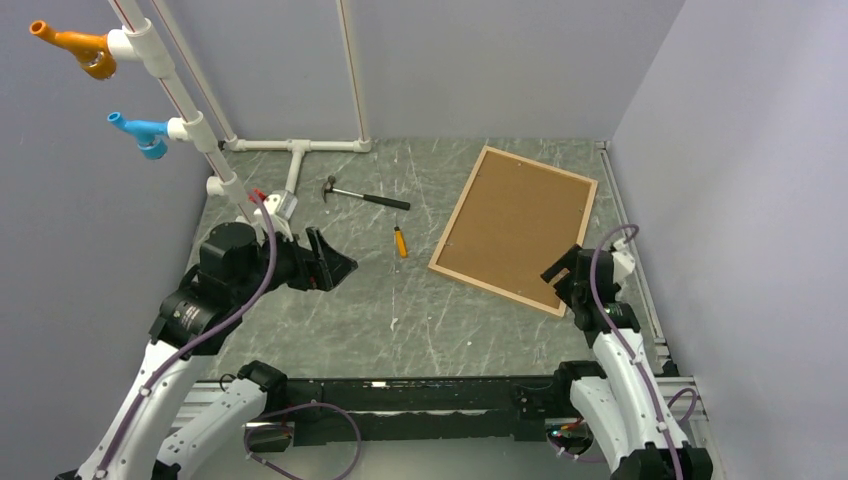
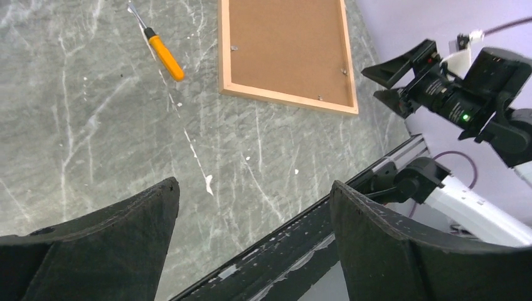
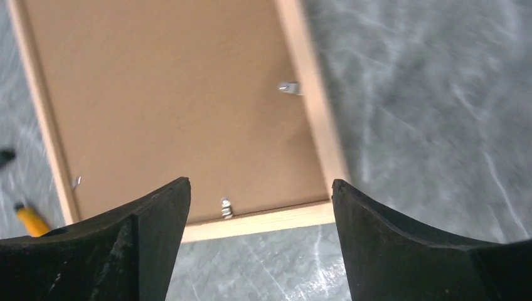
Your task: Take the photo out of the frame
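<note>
The frame (image 1: 466, 274) of light wood lies face down at the right of the table, with a brown back (image 1: 515, 222) filling it. The printed side of the photo is hidden. Small metal tabs (image 3: 226, 207) hold the back at the inner edge. The frame also shows in the left wrist view (image 2: 285, 98) and the right wrist view (image 3: 263, 221). My right gripper (image 1: 562, 275) is open and empty, just above the frame's near right corner. My left gripper (image 1: 338, 263) is open and empty, left of the frame, above bare table.
An orange-handled screwdriver (image 1: 400, 242) lies left of the frame. A hammer (image 1: 362, 195) lies further back. A white pipe structure (image 1: 296, 146) with orange (image 1: 75, 45) and blue (image 1: 140, 130) fittings stands at the back left. Grey walls close in the table.
</note>
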Controlling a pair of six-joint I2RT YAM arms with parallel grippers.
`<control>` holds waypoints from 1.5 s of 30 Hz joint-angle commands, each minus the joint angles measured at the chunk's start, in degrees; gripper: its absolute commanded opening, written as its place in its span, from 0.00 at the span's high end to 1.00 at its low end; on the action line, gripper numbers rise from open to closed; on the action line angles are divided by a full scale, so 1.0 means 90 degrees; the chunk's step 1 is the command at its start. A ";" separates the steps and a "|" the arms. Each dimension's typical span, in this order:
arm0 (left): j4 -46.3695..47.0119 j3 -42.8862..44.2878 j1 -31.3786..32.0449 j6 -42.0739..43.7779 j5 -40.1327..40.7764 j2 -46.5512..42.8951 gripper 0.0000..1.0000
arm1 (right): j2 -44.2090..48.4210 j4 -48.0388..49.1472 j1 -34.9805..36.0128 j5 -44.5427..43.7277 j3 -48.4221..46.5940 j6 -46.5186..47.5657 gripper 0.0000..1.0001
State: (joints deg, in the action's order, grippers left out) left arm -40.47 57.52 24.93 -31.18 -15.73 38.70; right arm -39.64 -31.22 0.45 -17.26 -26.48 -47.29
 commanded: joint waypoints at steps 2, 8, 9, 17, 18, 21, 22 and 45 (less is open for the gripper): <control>-0.0191 0.0640 0.0004 0.0815 -0.0086 0.0403 0.07 | -0.0214 0.1323 0.0059 0.2211 -0.0232 0.1954 0.10; -0.0154 0.1002 0.0004 0.1076 -0.0243 0.1074 0.01 | -0.1167 0.1837 0.0651 0.2933 -0.0587 0.2398 0.00; -0.0084 0.1067 0.0004 0.1056 -0.0295 0.1200 0.01 | -0.1362 0.1878 0.0951 0.2848 -0.0706 0.2445 0.00; 0.0725 0.2070 -0.0009 0.0971 -0.0097 0.2343 0.01 | -0.3240 0.2313 0.3181 0.1855 -0.1901 0.2504 0.02; 0.0844 0.2156 -0.0011 0.1004 -0.0019 0.2452 0.01 | -0.3513 0.2396 0.3269 0.1878 -0.2039 0.2480 0.04; 0.1036 0.2316 -0.0016 0.1214 0.0269 0.2756 0.01 | -0.4308 0.2673 0.3464 0.2017 -0.2585 0.2427 0.14; 0.0985 0.2371 -0.0007 0.1285 0.0405 0.2844 0.01 | -0.4572 0.2800 0.3530 0.2060 -0.2766 0.2407 0.16; 0.3075 -0.0189 -0.0397 0.1952 0.0556 0.2103 0.01 | -0.8265 0.4565 0.4665 0.1062 -0.4742 0.2670 0.44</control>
State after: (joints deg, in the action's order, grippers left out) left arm -16.82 55.92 21.54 -14.24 -9.65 57.60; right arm -113.10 6.72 40.80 -3.05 -66.43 -25.15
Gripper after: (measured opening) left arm 0.994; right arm 0.570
